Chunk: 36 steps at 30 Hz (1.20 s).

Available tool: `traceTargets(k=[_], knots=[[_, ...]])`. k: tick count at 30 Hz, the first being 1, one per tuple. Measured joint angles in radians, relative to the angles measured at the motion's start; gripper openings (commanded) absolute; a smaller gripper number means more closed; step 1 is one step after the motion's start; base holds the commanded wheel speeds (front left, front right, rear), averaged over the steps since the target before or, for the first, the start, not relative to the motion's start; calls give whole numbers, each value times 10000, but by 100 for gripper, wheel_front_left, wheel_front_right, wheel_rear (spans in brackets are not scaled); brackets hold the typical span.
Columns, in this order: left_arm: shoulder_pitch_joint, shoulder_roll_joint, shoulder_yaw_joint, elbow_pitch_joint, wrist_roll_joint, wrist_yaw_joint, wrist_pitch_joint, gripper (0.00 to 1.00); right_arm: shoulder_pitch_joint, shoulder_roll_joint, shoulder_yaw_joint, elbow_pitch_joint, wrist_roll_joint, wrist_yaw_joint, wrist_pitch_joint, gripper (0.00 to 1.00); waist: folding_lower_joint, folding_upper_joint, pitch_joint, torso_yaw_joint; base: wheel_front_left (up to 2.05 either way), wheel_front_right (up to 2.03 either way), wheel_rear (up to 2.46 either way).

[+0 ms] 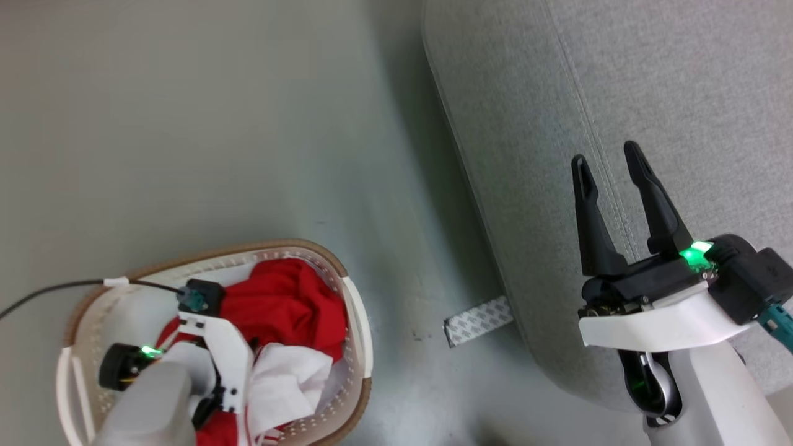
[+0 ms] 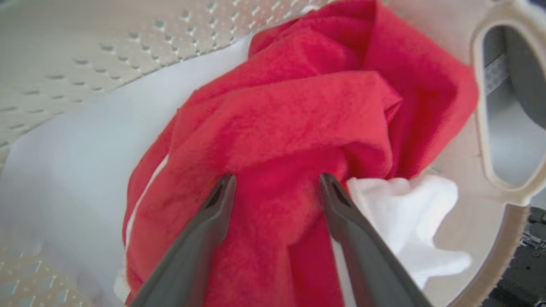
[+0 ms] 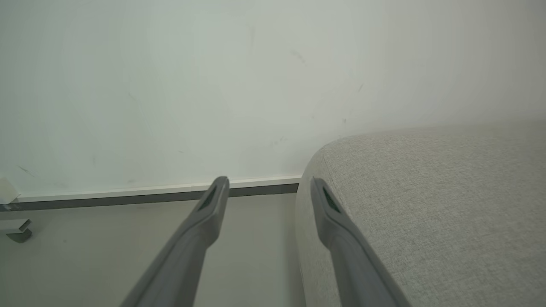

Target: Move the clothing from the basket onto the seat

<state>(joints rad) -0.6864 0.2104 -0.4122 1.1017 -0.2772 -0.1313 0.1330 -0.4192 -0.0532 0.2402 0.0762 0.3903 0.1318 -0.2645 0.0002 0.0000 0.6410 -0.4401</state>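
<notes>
The basket [image 1: 322, 253] stands on the floor at the lower left and holds crumpled red clothing [image 1: 291, 303] with a white panel [image 1: 285, 378]. My left arm's wrist [image 1: 210, 347] reaches down into it and hides its own fingers in the head view. In the left wrist view my left gripper [image 2: 277, 181] is open, its tips above the red clothing [image 2: 298, 106] with nothing between them; the basket's holed wall [image 2: 85, 55] curves behind. My right gripper [image 1: 606, 155] is open and empty above the grey seat [image 1: 681, 93], near its left edge [image 3: 448, 192].
A patterned strip of tape [image 1: 478, 320] lies on the grey floor between basket and seat. A black cable [image 1: 56, 291] runs over the basket rim to my left wrist. In the right wrist view a pale wall with a baseboard [image 3: 149, 194] stands beyond the seat's corner.
</notes>
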Motion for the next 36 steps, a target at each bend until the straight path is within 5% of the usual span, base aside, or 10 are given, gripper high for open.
traceTargets(k=[10,18,19,21,36], knots=[[-835,650,-1275,1012,-211,0,1133,100,-373,8,257,-2,516,0,2,100,0,0,1227,-560,0,0,0],[-1301,823,-1756,1264,-247,-4,1018,100,-473,10,226,-19,545,0,0,100,-1,0,1751,-655,0,0,0],[-1301,823,-1785,1281,-291,-4,920,81,-473,10,226,-8,545,0,0,100,-2,0,1748,-650,0,0,0],[-1292,811,-1820,1281,-407,-2,660,3,-476,15,215,69,543,0,2,100,-1,0,1701,-646,0,0,0],[-133,-769,-2823,673,-1937,0,-1501,0,-185,-19,-265,690,-756,0,2,100,-3,0,-593,354,0,0,0]])
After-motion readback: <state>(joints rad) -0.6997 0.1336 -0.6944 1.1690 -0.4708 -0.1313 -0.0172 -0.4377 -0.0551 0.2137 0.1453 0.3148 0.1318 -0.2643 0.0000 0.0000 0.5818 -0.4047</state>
